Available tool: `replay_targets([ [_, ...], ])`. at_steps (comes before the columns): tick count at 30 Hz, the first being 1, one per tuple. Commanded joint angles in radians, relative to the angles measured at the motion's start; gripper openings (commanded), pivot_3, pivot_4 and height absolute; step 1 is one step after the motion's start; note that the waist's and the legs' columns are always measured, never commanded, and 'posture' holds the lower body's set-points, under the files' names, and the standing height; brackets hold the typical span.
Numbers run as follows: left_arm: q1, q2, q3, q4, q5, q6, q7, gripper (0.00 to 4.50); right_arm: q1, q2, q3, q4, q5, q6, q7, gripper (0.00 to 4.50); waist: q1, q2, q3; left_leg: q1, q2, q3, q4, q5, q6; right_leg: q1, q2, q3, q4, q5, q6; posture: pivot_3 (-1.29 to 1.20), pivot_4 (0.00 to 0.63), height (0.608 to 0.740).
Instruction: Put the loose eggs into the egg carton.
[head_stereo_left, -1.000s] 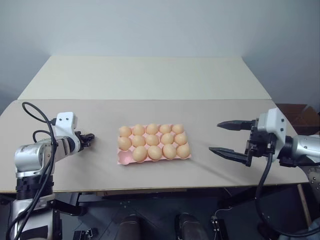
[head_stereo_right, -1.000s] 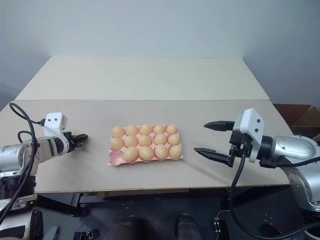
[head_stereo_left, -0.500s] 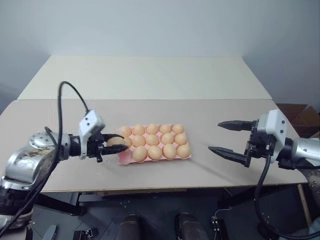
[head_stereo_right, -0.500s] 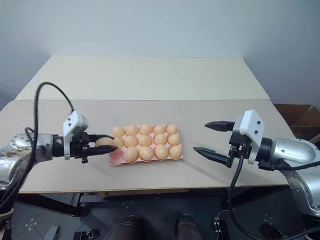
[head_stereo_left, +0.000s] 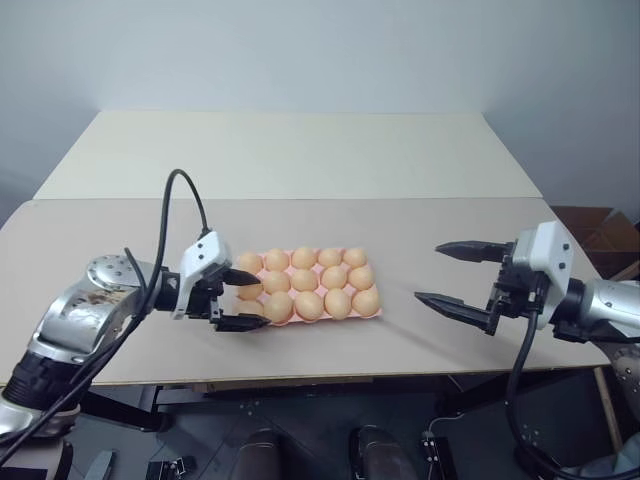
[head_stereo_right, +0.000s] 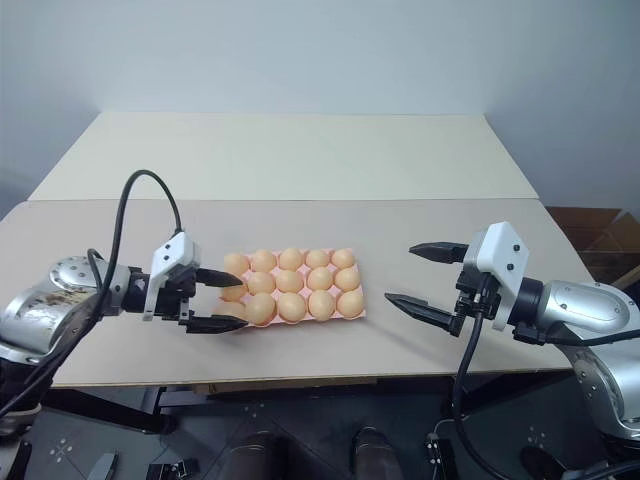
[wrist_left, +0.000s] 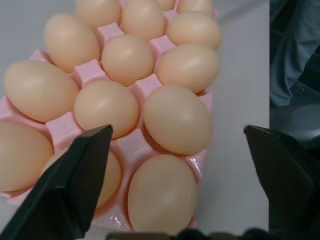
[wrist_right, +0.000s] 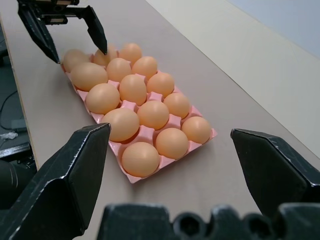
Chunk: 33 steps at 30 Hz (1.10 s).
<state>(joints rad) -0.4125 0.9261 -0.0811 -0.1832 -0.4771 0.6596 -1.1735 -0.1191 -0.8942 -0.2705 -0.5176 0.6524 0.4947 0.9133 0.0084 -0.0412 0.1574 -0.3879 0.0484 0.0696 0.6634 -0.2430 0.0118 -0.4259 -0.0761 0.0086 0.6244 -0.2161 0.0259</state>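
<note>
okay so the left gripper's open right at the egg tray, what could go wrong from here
The left gripper stands open with its fingers straddling the near-left corner of the egg carton. Pulling back carelessly could catch the corner egg or drag the light tray across the table. That egg may not be fully seated in its cup, so a nudge might roll it out. The right gripper is open, well clear to the right, and poses little risk.

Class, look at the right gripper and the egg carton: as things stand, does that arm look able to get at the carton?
Probably yes. The right gripper hangs open beside the egg carton, fingers pointed toward it, with bare table between them. The left gripper sits at the carton's far end.
</note>
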Motion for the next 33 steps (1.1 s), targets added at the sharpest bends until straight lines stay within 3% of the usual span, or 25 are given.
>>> replay_targets([
  [1, 0.028, 0.059, 0.152, -0.011, -0.037, -0.008, -0.004, 4.49, -0.02, -0.009, -0.038, -0.006, 0.021, -0.001, 0.006, 4.5, -0.005, 0.0, 0.0, 0.0, 0.0, 0.0, 0.0, 0.0, 0.0, 0.0, 0.0, 0.0, 0.0, 0.0, 0.0, 0.0, 0.15, 0.74],
  [3, 0.059, 0.086, 0.235, 0.013, -0.038, -0.026, 0.007, 4.49, -0.026, -0.011, -0.034, 0.003, 0.017, -0.005, 0.015, 4.5, -0.007, 0.0, 0.0, 0.0, 0.001, 0.0, 0.0, 0.0, 0.0, -0.001, 0.0, 0.0, 0.0, 0.0, 0.0, 0.0, 0.15, 0.74],
  [7, 0.201, 0.072, 0.528, 0.04, -0.059, -0.141, 0.017, 4.49, -0.057, -0.014, -0.013, 0.051, 0.001, -0.03, 0.054, 4.5, -0.015, 0.0, 0.0, 0.001, 0.001, 0.0, 0.0, 0.0, 0.0, 0.0, 0.0, 0.0, 0.0, 0.0, 0.0, 0.0, 0.15, 0.74],
  [12, 0.47, 0.087, 0.817, 0.084, -0.029, -0.267, -0.115, 4.49, -0.109, -0.016, 0.017, 0.134, -0.028, -0.064, 0.112, 4.5, -0.022, 0.001, 0.0, 0.001, 0.002, 0.001, 0.0, 0.0, 0.0, -0.001, -0.001, 0.0, 0.0, -0.001, -0.002, 0.0, 0.15, 0.74],
  [14, 0.543, 0.071, 0.884, 0.074, -0.03, -0.281, -0.115, 4.49, -0.12, -0.019, 0.024, 0.161, -0.042, -0.078, 0.133, 4.5, -0.021, 0.001, 0.0, 0.001, 0.002, 0.002, 0.0, 0.0, 0.0, -0.002, -0.001, 0.0, 0.001, -0.005, -0.009, 0.0, 0.15, 0.74],
  [20, 0.635, 0.018, 0.933, -0.038, -0.097, -0.245, -0.078, 4.49, -0.116, -0.009, 0.027, 0.18, -0.061, -0.081, 0.143, 4.5, 0.006, 0.001, 0.0, 0.001, 0.002, 0.002, 0.0, 0.0, 0.0, -0.001, -0.002, -0.001, 0.001, -0.006, -0.009, 0.0, 0.15, 0.74],
  [33, 0.644, 0.008, 0.953, -0.145, -0.176, -0.163, 0.026, 4.49, -0.172, 0.016, 0.076, 0.147, -0.085, -0.05, 0.072, 4.5, -0.004, 0.001, 0.0, 0.001, 0.002, 0.003, 0.0, 0.0, 0.0, -0.001, -0.001, 0.0, 0.001, -0.004, -0.01, 0.0, 0.15, 0.74],
])
